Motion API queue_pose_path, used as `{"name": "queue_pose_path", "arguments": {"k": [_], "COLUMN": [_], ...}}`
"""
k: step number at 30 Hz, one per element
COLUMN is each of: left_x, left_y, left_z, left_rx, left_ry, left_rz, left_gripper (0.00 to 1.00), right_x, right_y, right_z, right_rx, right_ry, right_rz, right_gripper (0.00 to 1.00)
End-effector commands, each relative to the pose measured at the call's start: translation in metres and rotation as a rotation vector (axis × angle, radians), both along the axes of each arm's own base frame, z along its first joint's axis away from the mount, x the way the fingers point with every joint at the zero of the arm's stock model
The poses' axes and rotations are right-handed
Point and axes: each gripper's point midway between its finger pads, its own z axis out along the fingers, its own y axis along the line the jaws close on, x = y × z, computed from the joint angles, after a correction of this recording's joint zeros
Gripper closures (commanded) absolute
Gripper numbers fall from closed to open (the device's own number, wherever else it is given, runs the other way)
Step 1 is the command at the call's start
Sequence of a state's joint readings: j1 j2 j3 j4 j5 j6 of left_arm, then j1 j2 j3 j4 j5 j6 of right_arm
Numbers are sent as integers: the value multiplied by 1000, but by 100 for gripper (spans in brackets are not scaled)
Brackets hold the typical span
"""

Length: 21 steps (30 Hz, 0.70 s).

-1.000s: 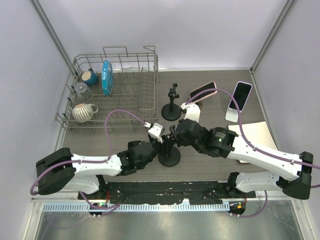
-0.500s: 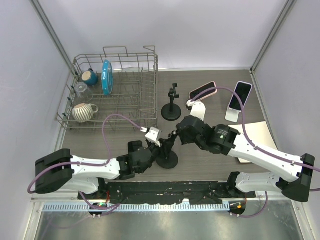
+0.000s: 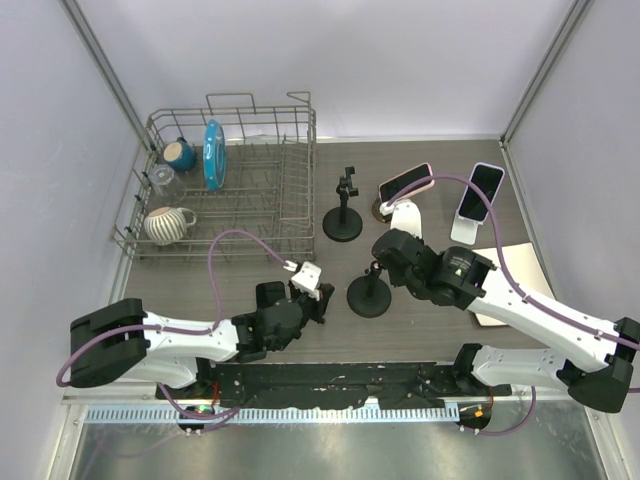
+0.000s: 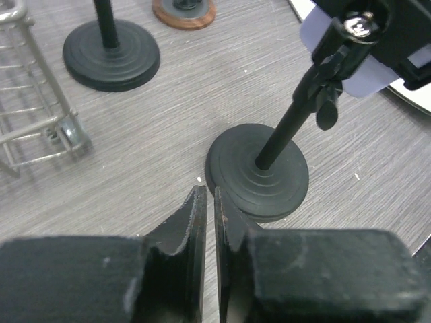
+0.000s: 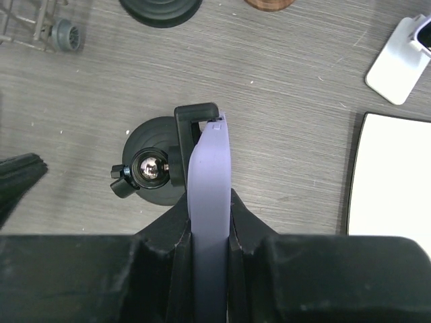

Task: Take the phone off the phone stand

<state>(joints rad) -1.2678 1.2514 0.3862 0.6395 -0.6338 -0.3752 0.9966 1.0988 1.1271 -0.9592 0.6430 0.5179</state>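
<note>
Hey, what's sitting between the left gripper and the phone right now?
The phone stand: its round black base and tilted stem lie between the left gripper and the phone, as the left wrist view shows.

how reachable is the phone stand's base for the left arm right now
Probably yes: the left gripper sits shut just short of the stand base, only bare table between them. The right gripper holds the phone higher up, clear of the base.
</note>
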Motion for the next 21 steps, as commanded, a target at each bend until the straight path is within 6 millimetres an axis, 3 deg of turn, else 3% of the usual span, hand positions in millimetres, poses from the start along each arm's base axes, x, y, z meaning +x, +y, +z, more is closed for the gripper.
{"name": "queue_pose_path", "arguments": {"k": [1,2,3,6,9,16,21], "left_x": [-8,-11,-14,-27,-34,-9,12], "left_y": [-20,-23,-27,-41,-54,-69,-76], "left_z": [31,34,38,47,54,57,46], "left_rx": [-42,-41,-50,-84,-89,0,53], "left_ry": [-92,-100,-103,-105,-109,-168,-175], "left_rz": [-128,-154,-178,-279,-344,-268,-246], "left_gripper": [77,68,51,27,14,8,17], "right_x": [-7,-8,-8,-8,-9,-15,-20], "right_y": [20,22,23,29,34,48,50], "right_z": [17,15,12,12,13,11,13], "right_rx": [109,107,105,111,125,137,131], "right_ry": [-6,0,3,1,-3,26,45], "right_rz": [112,117,119,131,145,194,216], "right_gripper": [99,99,99,99,99,99,99]}}
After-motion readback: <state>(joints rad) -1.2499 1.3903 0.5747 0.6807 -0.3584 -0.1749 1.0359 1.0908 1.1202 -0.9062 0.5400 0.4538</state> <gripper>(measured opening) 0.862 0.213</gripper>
